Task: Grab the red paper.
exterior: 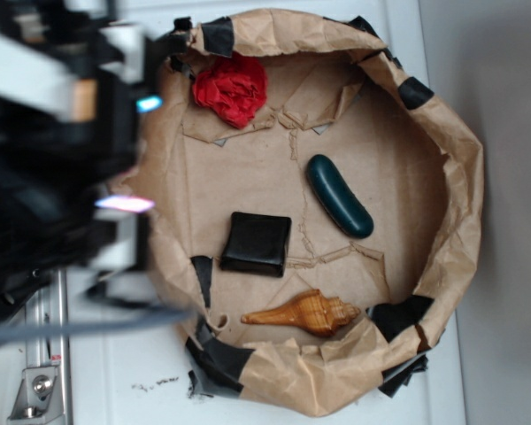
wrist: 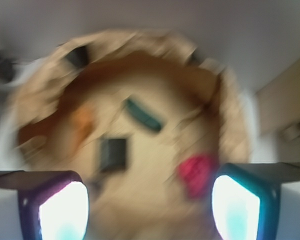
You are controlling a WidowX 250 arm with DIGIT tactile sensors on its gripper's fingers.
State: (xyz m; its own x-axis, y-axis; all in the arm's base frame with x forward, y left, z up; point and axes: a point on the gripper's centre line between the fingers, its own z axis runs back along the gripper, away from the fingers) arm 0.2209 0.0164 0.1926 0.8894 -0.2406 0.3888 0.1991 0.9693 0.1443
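Note:
The red paper (exterior: 231, 88), a crumpled bright red wad, lies at the upper left inside the brown kraft paper lining (exterior: 451, 168). In the blurred wrist view the red paper (wrist: 197, 171) shows low and right, next to the right finger. My gripper (wrist: 149, 210) is open and empty, its two lit fingers (wrist: 65, 210) wide apart, high above the lining. In the exterior view the arm (exterior: 53, 159) is a dark blur at the left, outside the lining; its jaws are not distinguishable there.
Inside the lining lie a black square pouch (exterior: 256, 243), a dark green oblong object (exterior: 338, 196) and an orange-brown seashell (exterior: 304, 313). Black tape patches (exterior: 414, 92) hold the lining's raised rim. White surface (exterior: 478, 390) surrounds it.

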